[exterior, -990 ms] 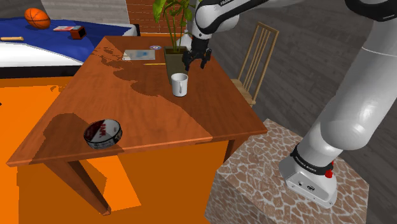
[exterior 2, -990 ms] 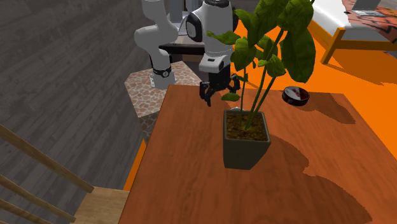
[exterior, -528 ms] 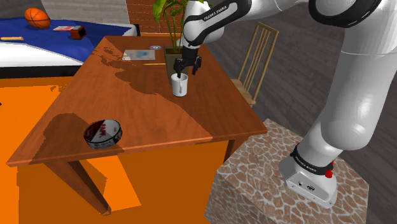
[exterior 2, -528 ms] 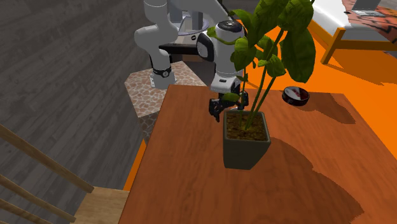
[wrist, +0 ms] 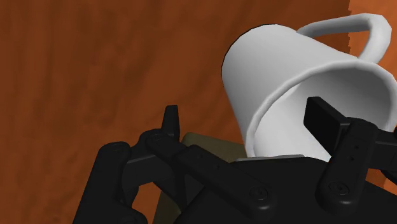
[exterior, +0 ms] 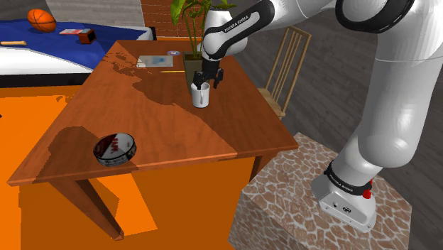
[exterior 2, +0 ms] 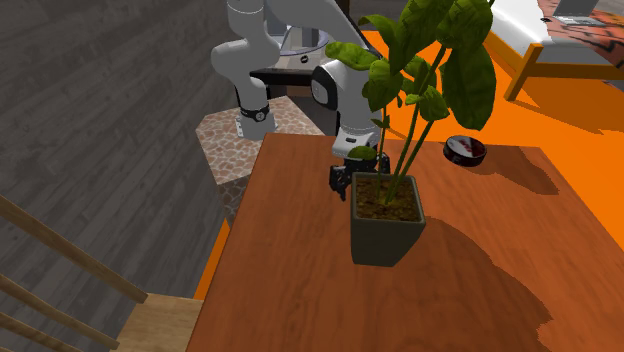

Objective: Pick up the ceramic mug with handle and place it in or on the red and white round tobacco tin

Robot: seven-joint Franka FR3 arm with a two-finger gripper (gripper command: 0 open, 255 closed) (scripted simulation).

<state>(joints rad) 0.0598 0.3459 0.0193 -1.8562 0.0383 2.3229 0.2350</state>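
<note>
In the shoulder view, the tin [exterior: 114, 149] sits near the front left corner of the table [exterior: 170, 131], well apart from the white mug [exterior: 201, 97], which stands upright before the plant pot [exterior: 190, 64]. The gripper [exterior: 207, 82] straddles the mug's rim, spread wide, with one finger [wrist: 326, 123] inside. Pinching a single wall risks the mug swinging, slipping, or tipping into the pot.

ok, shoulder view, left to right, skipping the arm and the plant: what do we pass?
Orange ball → tin → grey sheet → white mug → chair → stone-patterned stand.
</note>
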